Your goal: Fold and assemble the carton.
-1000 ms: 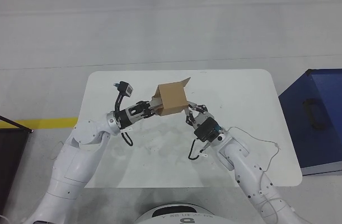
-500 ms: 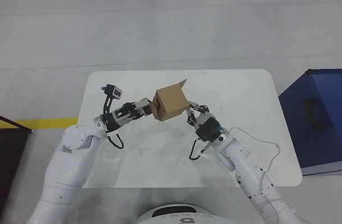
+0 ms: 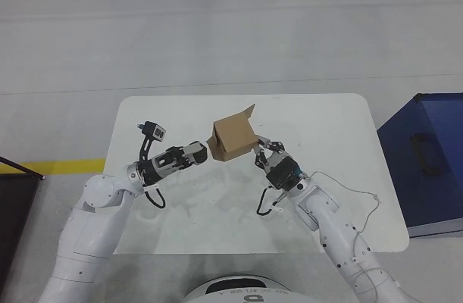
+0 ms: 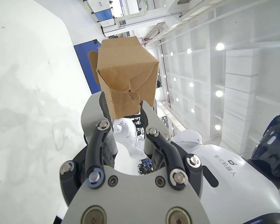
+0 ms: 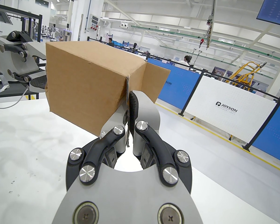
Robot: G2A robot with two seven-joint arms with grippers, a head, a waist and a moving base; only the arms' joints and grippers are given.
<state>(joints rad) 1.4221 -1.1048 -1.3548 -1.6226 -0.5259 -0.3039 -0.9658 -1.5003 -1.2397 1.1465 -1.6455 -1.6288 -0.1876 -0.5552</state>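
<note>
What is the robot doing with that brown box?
The robot is holding a brown cardboard box up above the white table with its right arm. Its left pincer is partly open by one crumpled end, and its right pincer pinches a thin edge on the other side. One flap sticks out open, so the box is not fully folded yet.

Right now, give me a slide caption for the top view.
Right gripper grips the carton over the table, left gripper partly open by the opposite side, one flap open.
</note>
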